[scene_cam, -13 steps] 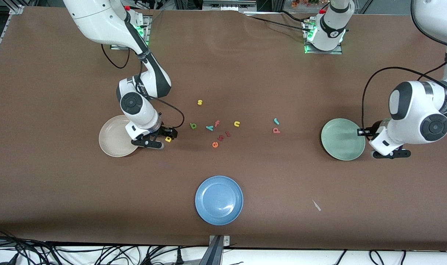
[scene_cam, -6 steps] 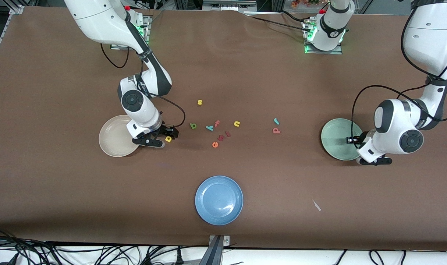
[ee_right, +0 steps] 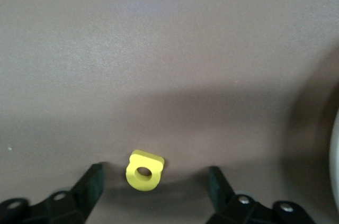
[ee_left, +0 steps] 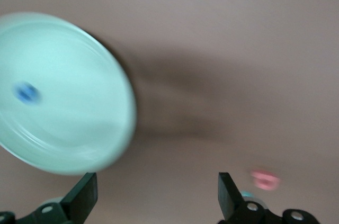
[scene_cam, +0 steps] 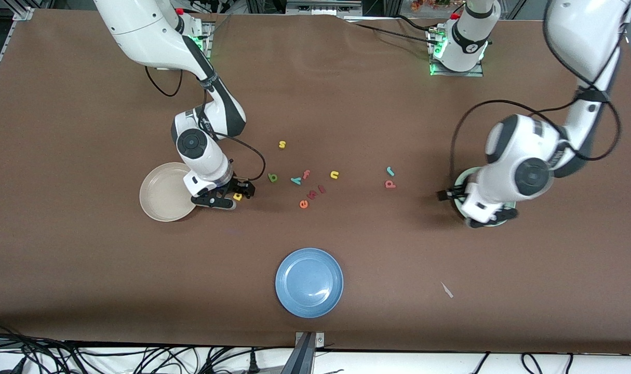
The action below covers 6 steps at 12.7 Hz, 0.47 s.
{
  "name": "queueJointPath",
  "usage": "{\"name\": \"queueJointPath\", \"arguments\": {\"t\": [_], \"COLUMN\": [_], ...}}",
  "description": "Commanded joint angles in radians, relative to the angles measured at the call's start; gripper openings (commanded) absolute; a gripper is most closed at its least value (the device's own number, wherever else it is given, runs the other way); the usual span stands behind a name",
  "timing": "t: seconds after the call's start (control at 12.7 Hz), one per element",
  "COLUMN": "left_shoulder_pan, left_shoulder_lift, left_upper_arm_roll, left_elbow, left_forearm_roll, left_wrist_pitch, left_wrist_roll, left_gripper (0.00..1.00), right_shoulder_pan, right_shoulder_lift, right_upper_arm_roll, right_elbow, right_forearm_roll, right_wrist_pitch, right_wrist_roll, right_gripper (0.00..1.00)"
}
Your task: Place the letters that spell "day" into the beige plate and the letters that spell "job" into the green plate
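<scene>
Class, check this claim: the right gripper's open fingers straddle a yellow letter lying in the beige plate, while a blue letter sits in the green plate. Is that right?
Not quite. The yellow letter lies on the bare table beside the beige plate, not in it, as the right wrist view shows. The right gripper does straddle it, open, and a blue letter does sit in the green plate.

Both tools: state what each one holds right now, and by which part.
Nothing is held. The right tool stands open around the yellow letter on the table beside the beige plate. The left tool hangs open and empty by the green plate.
</scene>
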State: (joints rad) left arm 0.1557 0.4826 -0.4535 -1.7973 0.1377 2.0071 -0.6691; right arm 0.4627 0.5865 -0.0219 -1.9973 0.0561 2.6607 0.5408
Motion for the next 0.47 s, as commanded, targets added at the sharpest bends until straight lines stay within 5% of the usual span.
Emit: {"name": "queueJointPath", "arguments": {"t": [0.0, 0.32, 0.39], "left_shoulder_pan": [-0.095, -0.185, -0.194], "left_shoulder_lift": [0.062, 0.177, 0.188], "left_upper_arm_roll": [-0.019, -0.007, -0.007], "left_elbow": [-0.013, -0.011, -0.013], "left_forearm_roll": [0.016, 0.080, 0.155], "left_wrist_pitch": [0.103, 0.271, 0.271], "left_wrist_roll": [-0.234, -0.429, -0.490], "left_gripper": [0.96, 0.86, 0.86], "right_shoulder_pan": [0.005, 0.004, -0.002], "right_shoulder_lift": [0.038, 0.024, 0.019], "right_upper_arm_roll": [0.002, 0.002, 0.002], "right_elbow": [0.034, 0.035, 0.034], "right_forearm_roll": [-0.007, -0.010, -0.010], "right_wrist_pitch": [0.016, 0.005, -0.001], "right_wrist_roll": [0.011, -0.016, -0.027], "right_gripper": [0.58, 0.00, 0.00]}}
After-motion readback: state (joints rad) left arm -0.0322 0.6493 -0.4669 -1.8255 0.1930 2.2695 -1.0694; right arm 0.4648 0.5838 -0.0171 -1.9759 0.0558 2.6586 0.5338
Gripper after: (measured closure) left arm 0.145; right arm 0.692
